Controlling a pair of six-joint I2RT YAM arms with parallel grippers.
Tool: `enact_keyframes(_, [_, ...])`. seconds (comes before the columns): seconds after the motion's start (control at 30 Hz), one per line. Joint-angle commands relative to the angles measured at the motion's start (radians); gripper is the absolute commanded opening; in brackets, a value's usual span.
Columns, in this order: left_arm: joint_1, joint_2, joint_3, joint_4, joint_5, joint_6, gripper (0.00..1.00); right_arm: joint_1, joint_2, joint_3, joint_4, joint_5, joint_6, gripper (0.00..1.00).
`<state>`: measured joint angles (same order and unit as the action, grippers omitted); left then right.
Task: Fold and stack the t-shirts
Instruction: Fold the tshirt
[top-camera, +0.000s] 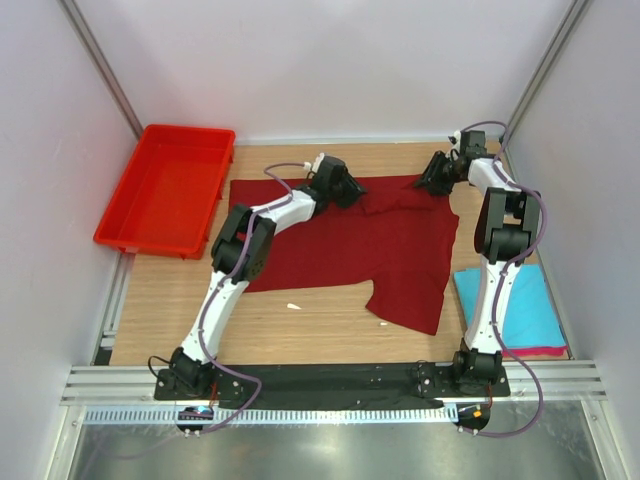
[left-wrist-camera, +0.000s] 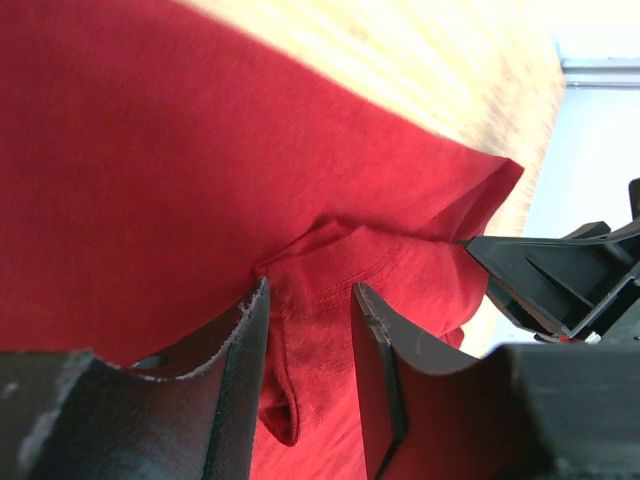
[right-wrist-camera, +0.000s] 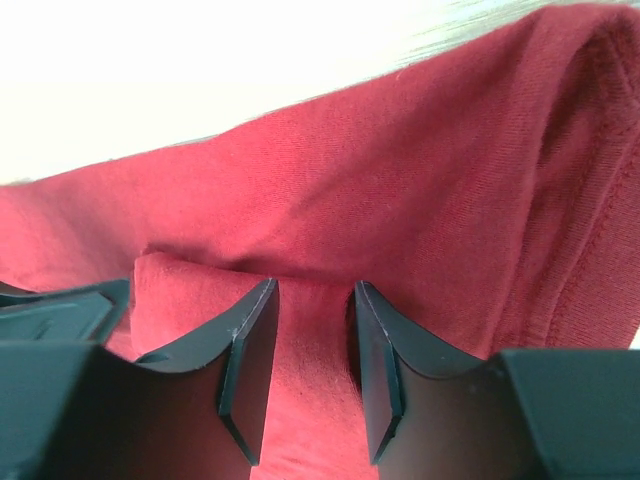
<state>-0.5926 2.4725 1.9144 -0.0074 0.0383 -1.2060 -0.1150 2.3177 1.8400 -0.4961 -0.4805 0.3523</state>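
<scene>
left gripper (left-wrist-camera: 310, 330), fingers (left-wrist-camera: 235, 390): matt black plastic; one inner edge rough, frayed pale.
right gripper (right-wrist-camera: 312, 340), fingers (right-wrist-camera: 250, 370): matt black plastic, smooth, clean-edged.
maroon t-shirt (top-camera: 400, 250): soft matt knit cloth with a fine weave and stitched hems, rumpled under both grippers.
turquoise t-shirt (top-camera: 530, 310): smooth matt cloth, well back from the right gripper.
pink t-shirt (top-camera: 540, 351): matt cloth; only an edge shows.
bench (top-camera: 300, 320): pale wood grain, smooth, faint sheen.
tray (top-camera: 122, 185): glossy red plastic, well left of the left gripper.
rail (top-camera: 330, 377): ribbed bare metal, dull shine.
</scene>
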Motion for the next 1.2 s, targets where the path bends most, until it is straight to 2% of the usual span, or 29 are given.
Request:
enact_keyframes(0.0, [-0.007,-0.043,0.011,-0.037,-0.006,-0.039,0.39,-0.003,-0.004,0.030,0.030,-0.018,0.017,0.42])
enact_keyframes(0.27, [-0.019,-0.064,0.005,-0.103,-0.064,-0.041,0.38,-0.002,-0.018,-0.004,0.051,-0.012,0.028,0.42])
enact_keyframes(0.5, [-0.015,0.005,0.077,-0.123,-0.046,-0.037,0.37,-0.003,-0.009,-0.019,0.091,-0.030,0.048,0.42])
enact_keyframes(0.6, [-0.009,0.032,0.113,-0.123,-0.044,-0.040,0.29,-0.003,-0.007,-0.018,0.102,-0.035,0.059,0.34])
enact_keyframes(0.63, [-0.007,0.035,0.127,-0.121,-0.044,-0.027,0.27,-0.002,-0.009,-0.022,0.109,-0.038,0.063,0.26])
enact_keyframes(0.7, [-0.004,0.036,0.136,-0.117,-0.043,-0.006,0.19,-0.003,-0.020,-0.036,0.134,-0.061,0.070,0.19])
enact_keyframes(0.77, [-0.004,0.026,0.140,-0.115,-0.012,0.020,0.12,-0.003,-0.030,-0.048,0.151,-0.067,0.076,0.08])
enact_keyframes(0.83, [-0.004,0.008,0.133,-0.115,0.003,0.037,0.07,-0.003,-0.069,-0.064,0.160,-0.061,0.076,0.01])
enact_keyframes(0.97, [-0.012,-0.052,0.083,-0.114,-0.008,0.085,0.00,-0.002,-0.184,-0.158,0.226,-0.011,0.079,0.01])
enact_keyframes(1.17, [-0.019,-0.115,0.012,-0.097,-0.018,0.137,0.00,-0.003,-0.334,-0.289,0.310,0.049,0.082,0.01])
